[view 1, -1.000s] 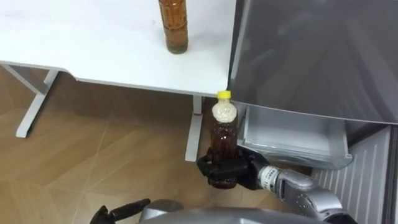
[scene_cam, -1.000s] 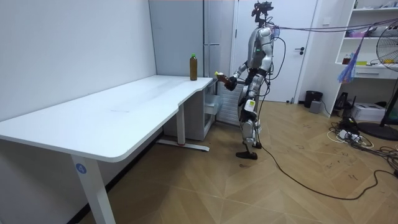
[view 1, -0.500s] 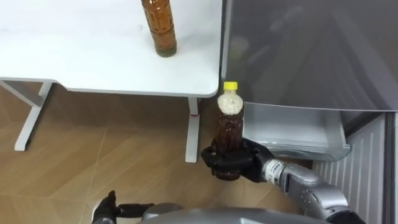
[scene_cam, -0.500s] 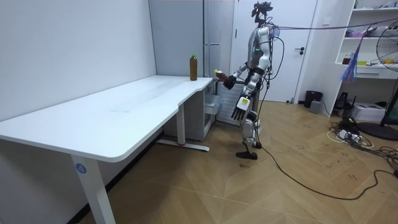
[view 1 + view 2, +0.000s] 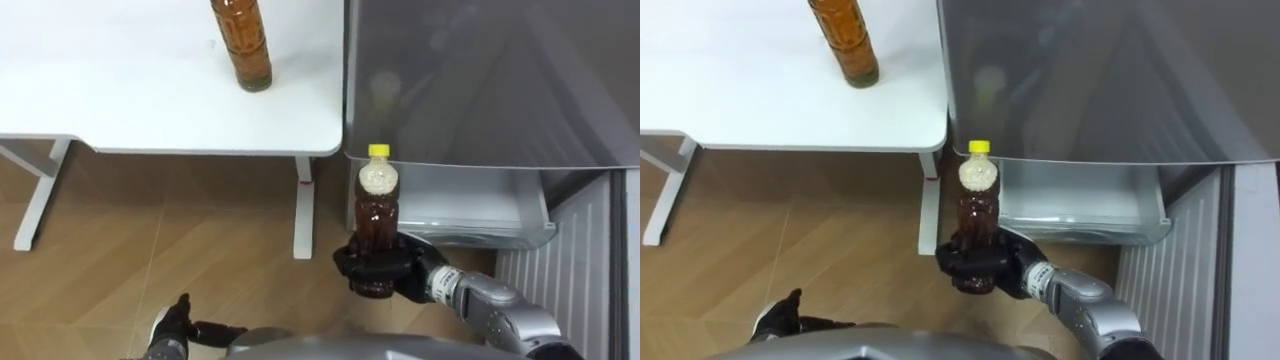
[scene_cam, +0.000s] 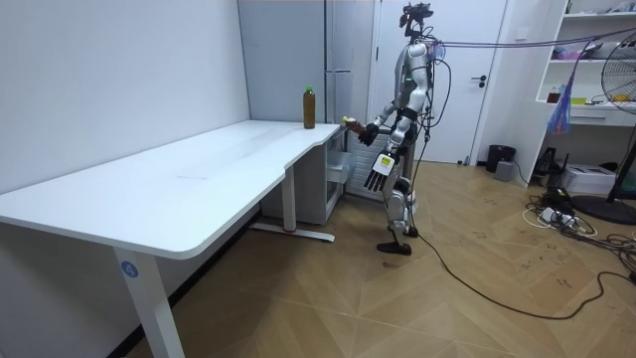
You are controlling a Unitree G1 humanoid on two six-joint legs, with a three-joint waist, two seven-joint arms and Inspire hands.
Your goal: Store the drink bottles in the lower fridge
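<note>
Right hand [image 5: 378,275]: fingers curled round the lower body of the yellow-capped clear plastic bottle of brown drink [image 5: 377,205], held upright just in front of the open grey lower fridge drawer [image 5: 470,210]. Left hand [image 5: 172,325]: low at the side, fingers relaxed. A second brown drink bottle [image 5: 243,45] stands on the white tabletop [image 5: 120,90]. Risk: the low grip may let the bottle tilt, or its base may strike the drawer's front wall on entry.
</note>
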